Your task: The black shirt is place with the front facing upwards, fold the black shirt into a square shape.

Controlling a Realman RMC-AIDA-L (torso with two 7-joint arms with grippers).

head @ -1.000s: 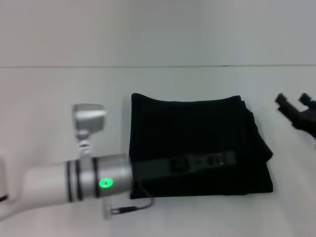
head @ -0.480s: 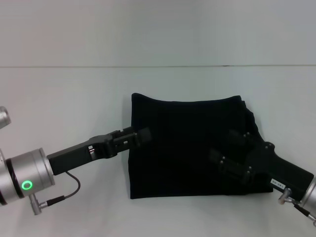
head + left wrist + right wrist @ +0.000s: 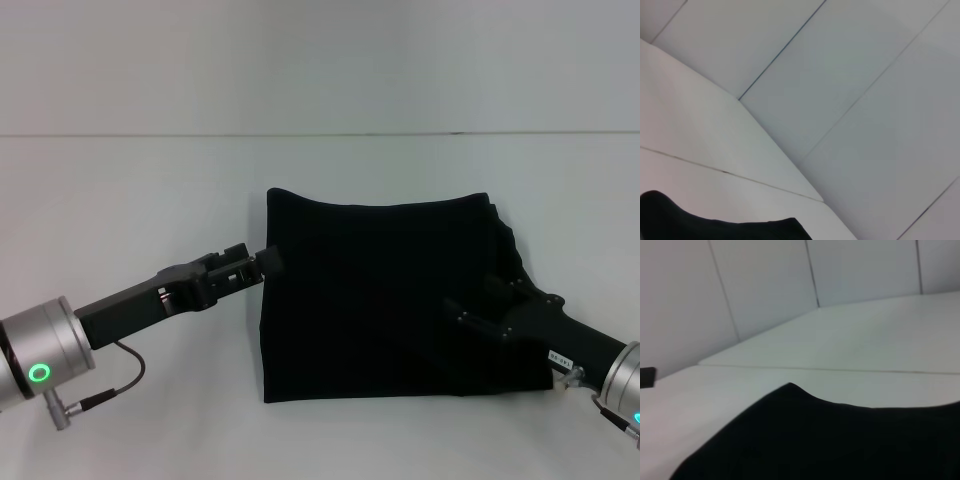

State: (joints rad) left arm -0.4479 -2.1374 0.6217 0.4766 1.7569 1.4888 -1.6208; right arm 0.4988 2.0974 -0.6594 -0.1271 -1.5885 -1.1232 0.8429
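White tabletop (image 3: pixel 120 190) under pale panelled wall; the black shirt (image 3: pixel 390 300) lies folded into a rough square on it, flat, between my two claws. My left gripper (image 3: pixel 268 260) sits at the shirt's left edge, tip well above the cloth; cannot tell if its fingers are apart. My right gripper (image 3: pixel 485 300) rests over the shirt's opposite side, black against black, finger state unreadable.

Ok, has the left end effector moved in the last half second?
Yes. The left end effector has pulled back toward the robot's left, off the black shirt, and now sits at the shirt's left edge.
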